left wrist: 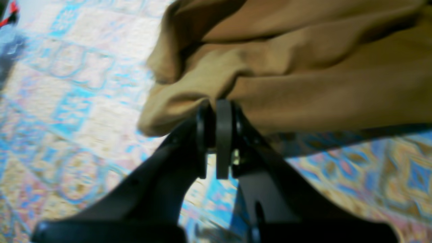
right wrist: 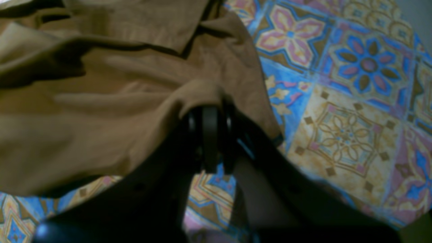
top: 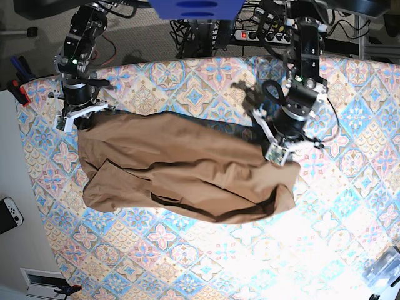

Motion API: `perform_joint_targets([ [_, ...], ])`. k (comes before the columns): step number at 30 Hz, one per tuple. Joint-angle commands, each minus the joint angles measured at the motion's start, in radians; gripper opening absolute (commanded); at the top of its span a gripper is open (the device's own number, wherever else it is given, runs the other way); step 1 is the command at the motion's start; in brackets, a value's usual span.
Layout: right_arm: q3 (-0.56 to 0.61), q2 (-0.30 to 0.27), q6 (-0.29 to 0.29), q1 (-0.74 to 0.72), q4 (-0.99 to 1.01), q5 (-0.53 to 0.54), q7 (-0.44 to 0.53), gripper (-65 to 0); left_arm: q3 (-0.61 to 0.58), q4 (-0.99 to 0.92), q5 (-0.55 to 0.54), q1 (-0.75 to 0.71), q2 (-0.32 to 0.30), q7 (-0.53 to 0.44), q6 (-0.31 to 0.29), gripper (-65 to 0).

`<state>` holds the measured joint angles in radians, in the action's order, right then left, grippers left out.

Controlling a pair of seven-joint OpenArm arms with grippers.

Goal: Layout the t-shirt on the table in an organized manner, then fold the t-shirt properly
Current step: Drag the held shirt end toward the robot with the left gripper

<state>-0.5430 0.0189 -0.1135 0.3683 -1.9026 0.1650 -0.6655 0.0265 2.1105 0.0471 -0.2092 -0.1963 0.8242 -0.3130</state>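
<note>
The tan-brown t-shirt (top: 181,165) lies bunched and stretched across the patterned table (top: 206,256) between my two arms, with dark folds along its lower edge. My left gripper (left wrist: 219,106) is shut on an edge of the t-shirt (left wrist: 303,77), well above the table cloth (left wrist: 67,101); in the base view it (top: 275,152) is at the shirt's right end. My right gripper (right wrist: 210,113) is shut on a fold of the t-shirt (right wrist: 101,101) over the table (right wrist: 347,135); in the base view it (top: 77,120) is at the shirt's upper left corner. No tag shows.
A white surface (top: 9,156) runs along the table's left edge with a dark game controller (top: 9,212) on it. Red-handled clamps (top: 19,84) sit at the far left corner. A clear plastic object (top: 382,269) is at the lower right. Cables and a power strip (top: 256,31) lie behind the table.
</note>
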Motion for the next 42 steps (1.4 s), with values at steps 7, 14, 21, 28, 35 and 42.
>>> perform_joint_targets([
  [7,-0.001,-0.007,-0.002,-0.005,-0.015,0.008,0.025,-65.0,-0.001,-0.021,0.001,0.138,0.001,0.013,-0.133,-65.0],
  [14,0.065,-0.03,-0.002,-0.004,-0.01,0.009,0.025,-65.0,-0.141,-0.483,0.007,0.58,0.011,0.209,-0.156,-53.3],
  [21,0.117,-0.043,-0.002,-0.004,-0.008,0.009,0.025,-65.0,-0.161,-0.644,-0.003,0.65,0.022,0.205,-0.156,-13.9],
  [28,0.117,-0.043,-0.002,-0.001,-0.004,0.009,0.025,-65.0,-0.118,-0.376,0.006,0.428,0.011,0.096,-0.156,-6.2],
  [35,0.123,-0.043,-0.002,0.001,-0.004,0.009,0.025,-65.0,0.005,-0.345,0.007,0.322,0.013,0.059,-0.157,-7.1],
  [42,0.123,-0.043,-0.002,0.001,-0.004,0.009,0.025,-65.0,0.053,-0.456,0.023,0.334,0.013,-0.087,-0.159,-12.7],
])
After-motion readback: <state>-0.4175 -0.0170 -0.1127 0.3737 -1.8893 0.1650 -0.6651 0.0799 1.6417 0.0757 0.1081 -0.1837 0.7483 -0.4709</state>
